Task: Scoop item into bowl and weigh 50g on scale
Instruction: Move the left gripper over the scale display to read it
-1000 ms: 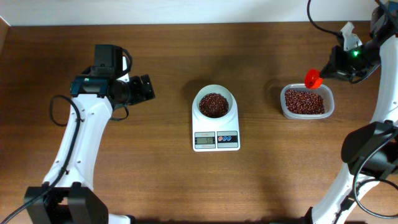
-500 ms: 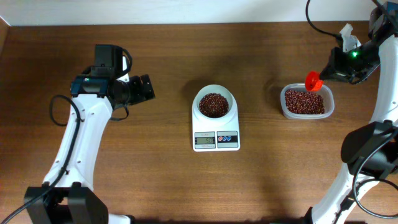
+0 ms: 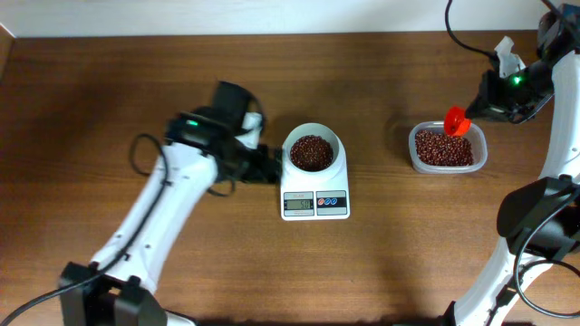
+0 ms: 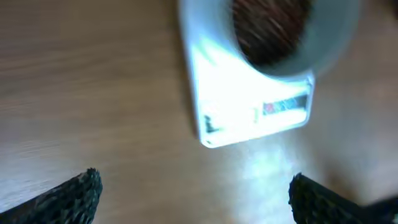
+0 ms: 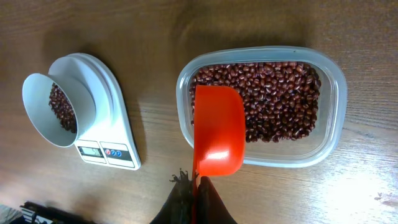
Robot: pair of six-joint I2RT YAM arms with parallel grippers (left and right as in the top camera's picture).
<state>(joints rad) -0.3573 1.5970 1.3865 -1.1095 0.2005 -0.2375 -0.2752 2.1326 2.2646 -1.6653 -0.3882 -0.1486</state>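
Left jaws: wide, empty, just left of small round white bowl (image 3: 313,130) on flat white kitchen scale (image 3: 314,205), mid-desk.
Right jaws: clamped on handle of empty orange-red plastic scoop (image 5: 217,134), over clear plastic tub (image 5: 333,112), right edge.
Load: small dark red-brown beans (image 3: 311,153) in bowl and tub.
Views: display (image 3: 298,205) blurred at left wrist, small overhead.

Table (image 3: 408,263): dark brown wood, grain running left-right in overhead view, fills nearly whole frame. Surface smooth, faint sheen. Pale strip (image 3: 272,16) beyond table's far edge, off-white, plain; wall or floor, cannot tell which. Tan sliver (image 3: 4,33) at far-left corner, too small to identify. Light soft, even; shadows on wood blurred-edged. Left wrist view blurred: wood looks lighter, bright glare patch (image 4: 273,158) on tabletop. Right wrist view: grain streaks sharp, warm mid-brown.
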